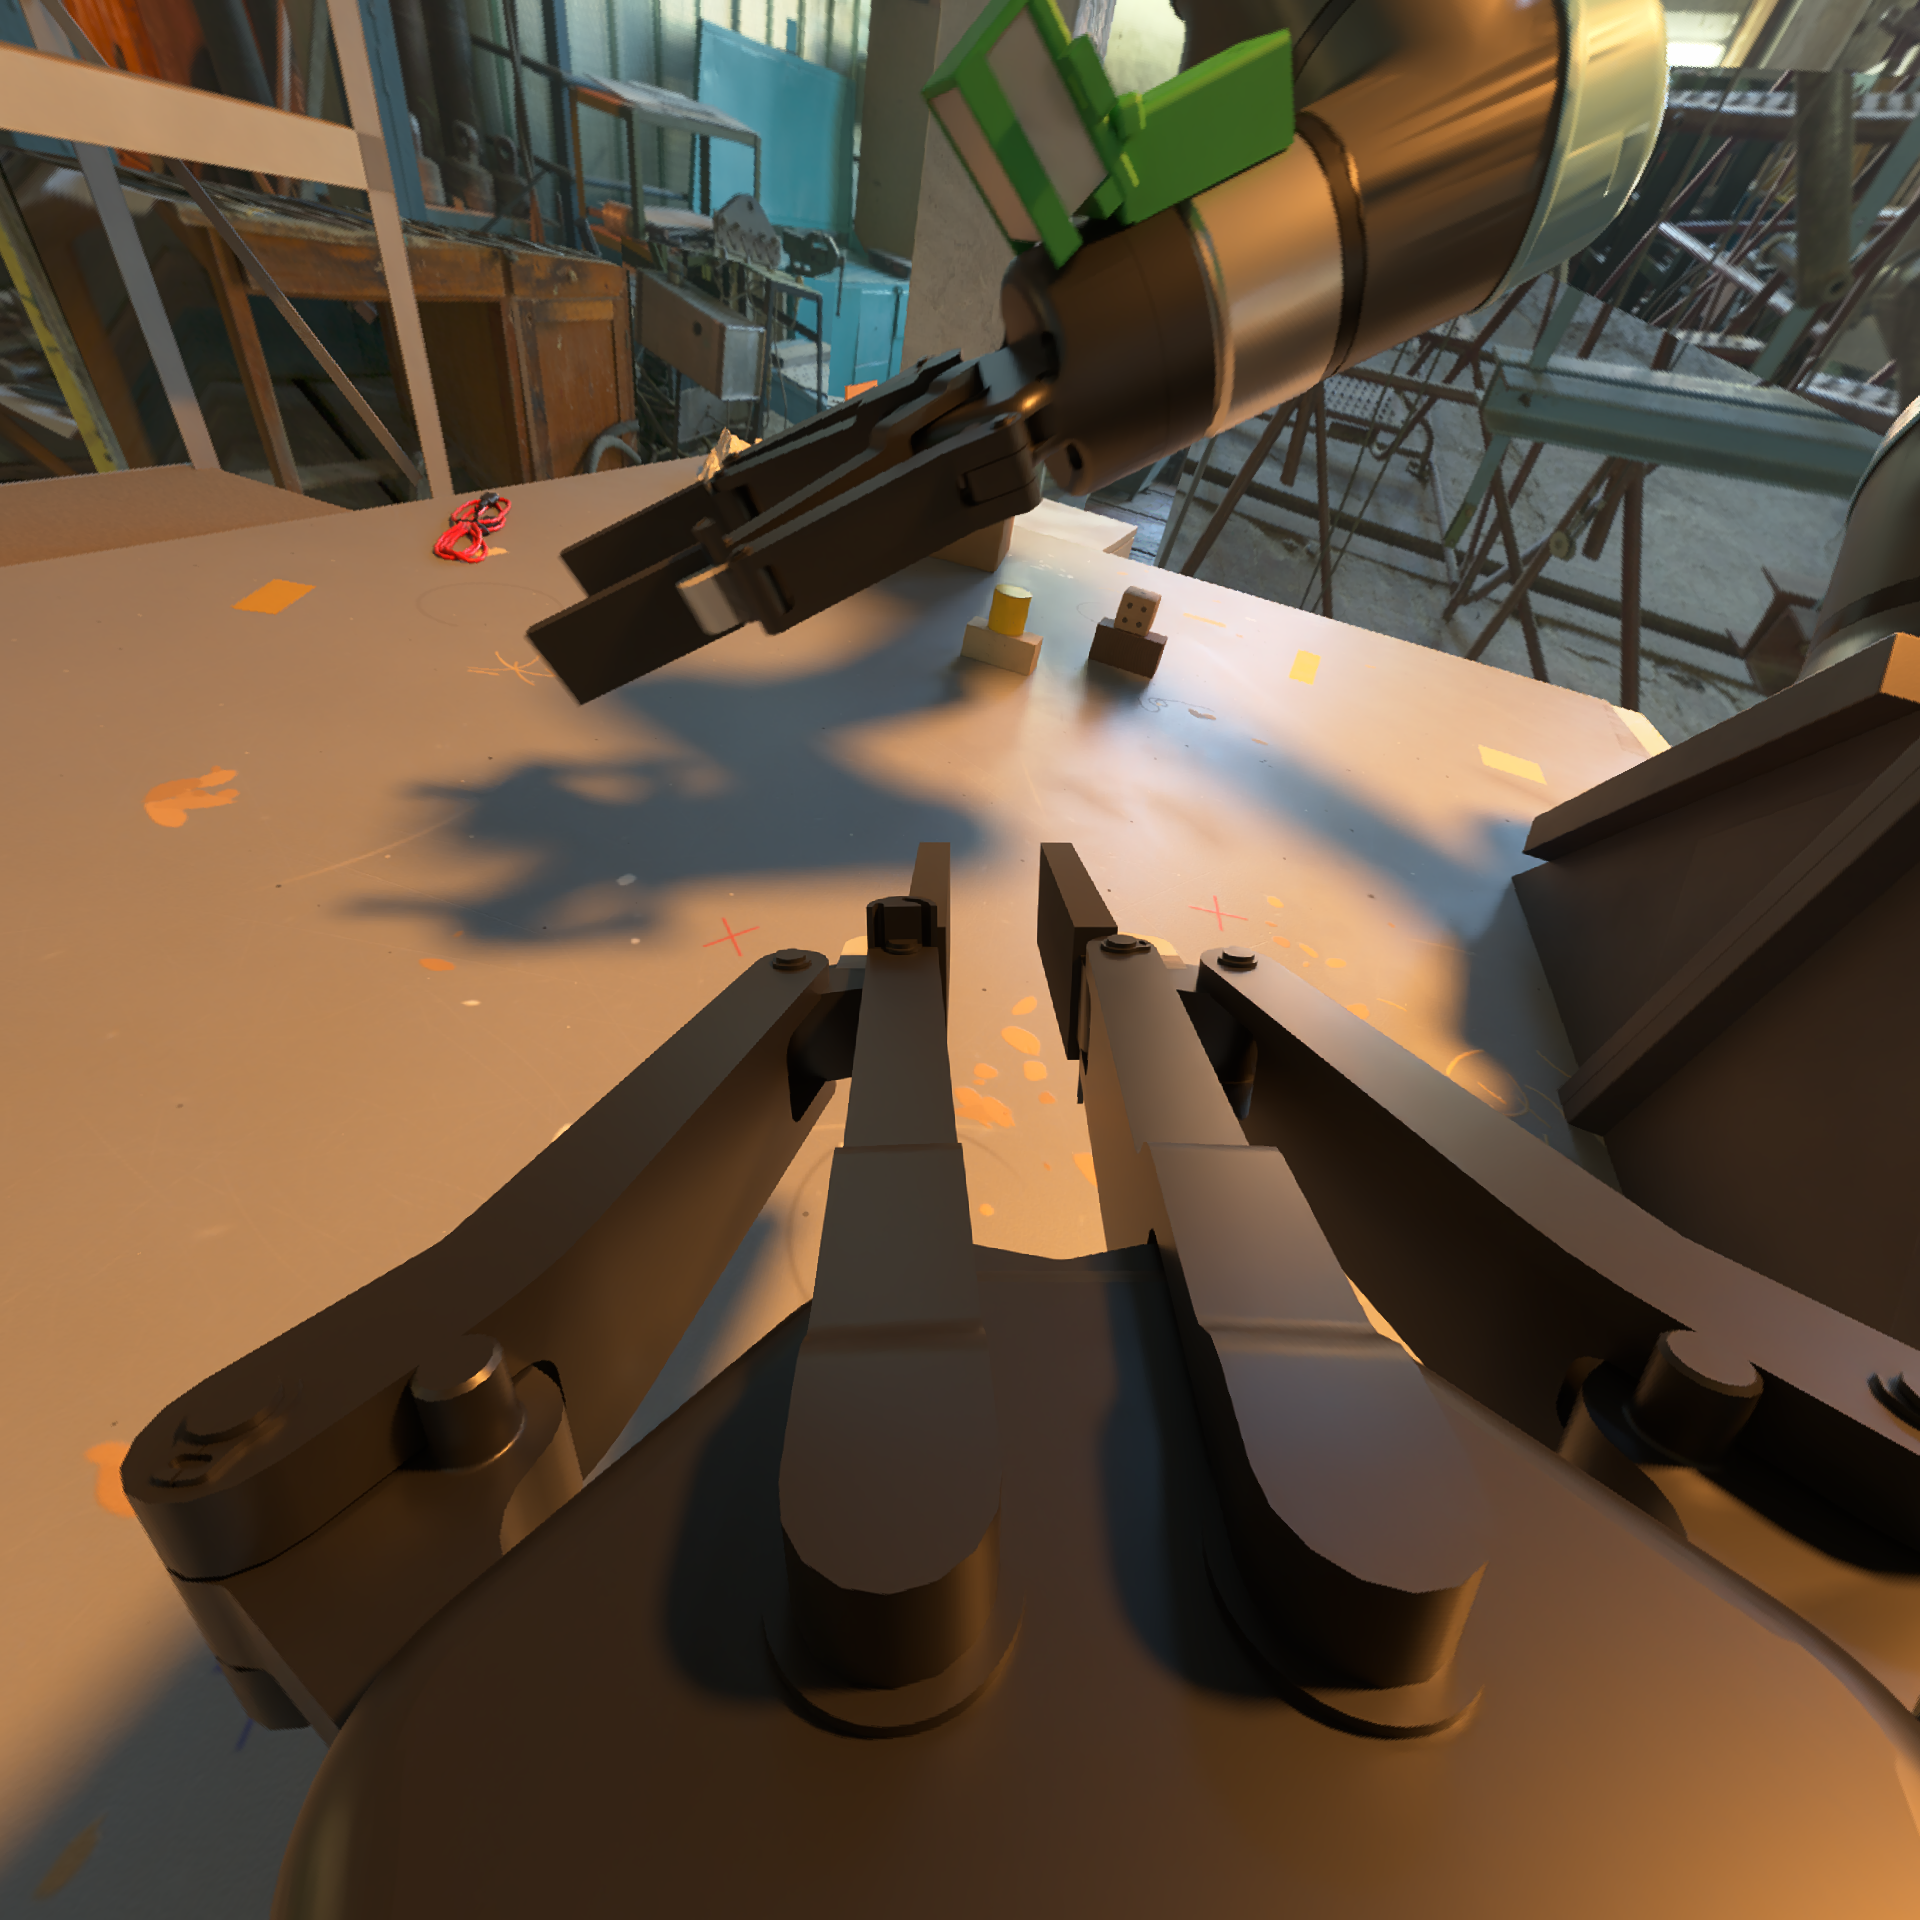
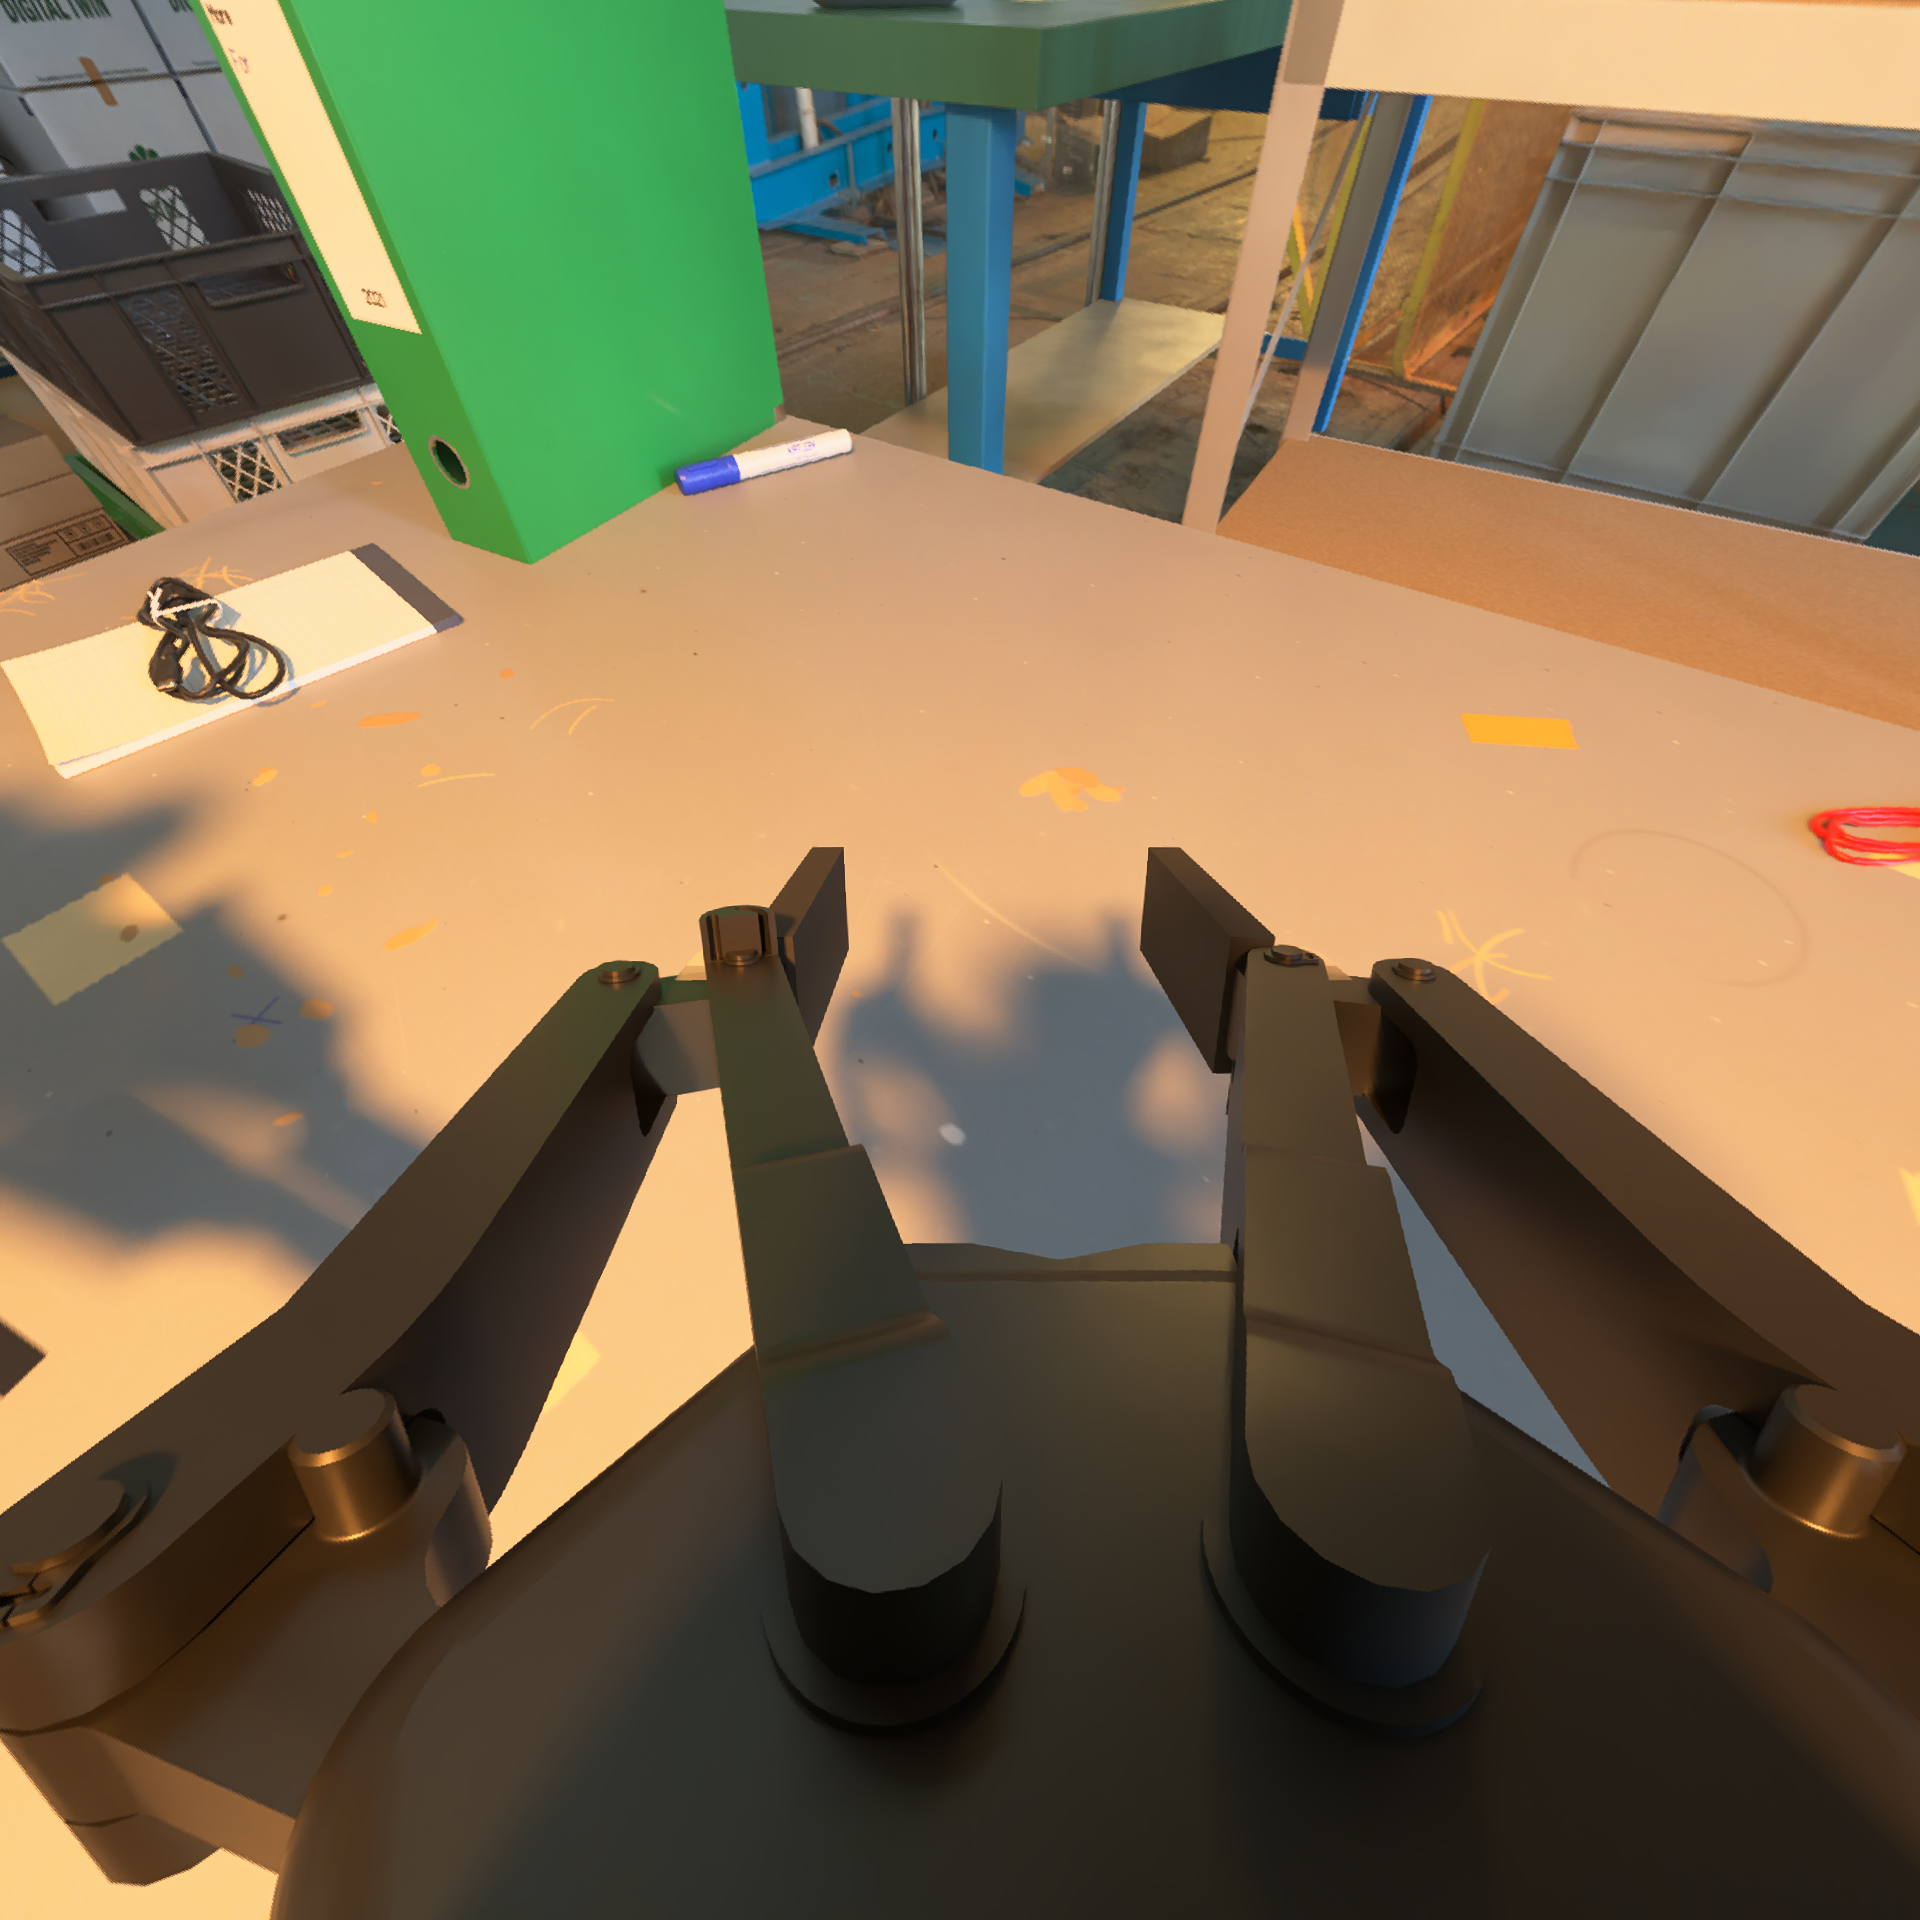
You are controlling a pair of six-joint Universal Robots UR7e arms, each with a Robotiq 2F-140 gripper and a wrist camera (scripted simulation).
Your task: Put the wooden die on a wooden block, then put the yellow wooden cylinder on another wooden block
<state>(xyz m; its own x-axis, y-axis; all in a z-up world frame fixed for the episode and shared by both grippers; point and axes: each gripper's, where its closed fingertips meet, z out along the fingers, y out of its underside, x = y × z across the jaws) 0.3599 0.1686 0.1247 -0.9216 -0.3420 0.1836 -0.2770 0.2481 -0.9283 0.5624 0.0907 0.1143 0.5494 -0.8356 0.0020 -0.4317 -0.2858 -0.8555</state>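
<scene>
In the left wrist view the yellow cylinder [image 1: 1009, 609] stands upright on a pale wooden block [image 1: 1001, 652]. Just to its right the wooden die [image 1: 1138, 611] sits on a dark wooden block [image 1: 1125, 655]. Another pale block [image 1: 977, 545] shows partly behind the right gripper. My left gripper [image 1: 994, 868] is empty, its jaws a narrow gap apart, well short of the blocks. My right gripper [image 1: 613, 623] hovers above the table left of the cylinder, open and empty; its own view [image 2: 994, 883] shows only bare table between the fingers.
A red cable coil [image 1: 473, 528] lies at the far left, also in the right wrist view [image 2: 1870, 836]. A green binder [image 2: 520, 260], a blue-capped marker [image 2: 764, 460] and a notepad [image 2: 312, 623] with a black cable [image 2: 208, 649] sit ahead. A dark box [image 1: 1745, 935] stands on the right.
</scene>
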